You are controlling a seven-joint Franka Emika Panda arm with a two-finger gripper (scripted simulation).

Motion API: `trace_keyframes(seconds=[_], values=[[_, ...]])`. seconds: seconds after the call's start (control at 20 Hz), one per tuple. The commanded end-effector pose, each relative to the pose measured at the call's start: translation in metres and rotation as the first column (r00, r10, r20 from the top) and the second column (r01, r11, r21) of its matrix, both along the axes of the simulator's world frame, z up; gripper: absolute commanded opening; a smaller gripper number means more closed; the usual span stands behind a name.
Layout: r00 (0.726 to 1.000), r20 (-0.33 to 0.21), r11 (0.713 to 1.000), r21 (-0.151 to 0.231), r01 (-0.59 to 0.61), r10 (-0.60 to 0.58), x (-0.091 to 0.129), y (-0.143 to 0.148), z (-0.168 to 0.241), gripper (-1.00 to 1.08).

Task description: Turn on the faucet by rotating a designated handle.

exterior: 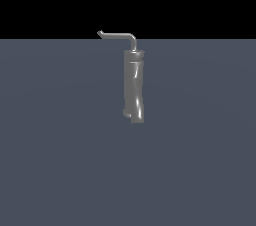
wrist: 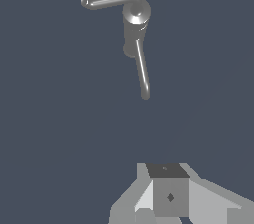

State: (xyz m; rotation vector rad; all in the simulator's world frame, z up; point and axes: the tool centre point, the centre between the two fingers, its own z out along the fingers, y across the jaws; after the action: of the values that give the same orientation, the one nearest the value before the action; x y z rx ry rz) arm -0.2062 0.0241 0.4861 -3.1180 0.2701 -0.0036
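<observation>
The worktop (exterior: pixel 60 160) is a plain slate-blue surface meeting black at its far edge. The faucet (exterior: pixel 134 87) stands upright on it by a small foot, nearer the far edge than the near one, roughly midway between the side edges.

The tall, narrow grey metallic faucet column (exterior: pixel 133 87) is standing upright on the flat blue-grey floor (exterior: pixel 60 160), with the thin L-bent grey metal handle rod (exterior: pixel 117 35) sitting on the column's top and reaching out from it toward the exterior view's left.
</observation>
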Motion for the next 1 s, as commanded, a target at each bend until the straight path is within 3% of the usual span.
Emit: trace_keyframes(seconds=[0.0,0.45,0.95], values=[[0.998,-0.001,0.998,0.001,0.057,-0.057,0.013,0.001,-0.002,-1.00],[0.962,-0.005,0.962,0.002,0.274,-0.274,0.064,0.007,-0.013,-1.00],[0.867,-0.009,0.867,0.001,0.499,-0.499,0.121,0.015,-0.035,-1.00]])
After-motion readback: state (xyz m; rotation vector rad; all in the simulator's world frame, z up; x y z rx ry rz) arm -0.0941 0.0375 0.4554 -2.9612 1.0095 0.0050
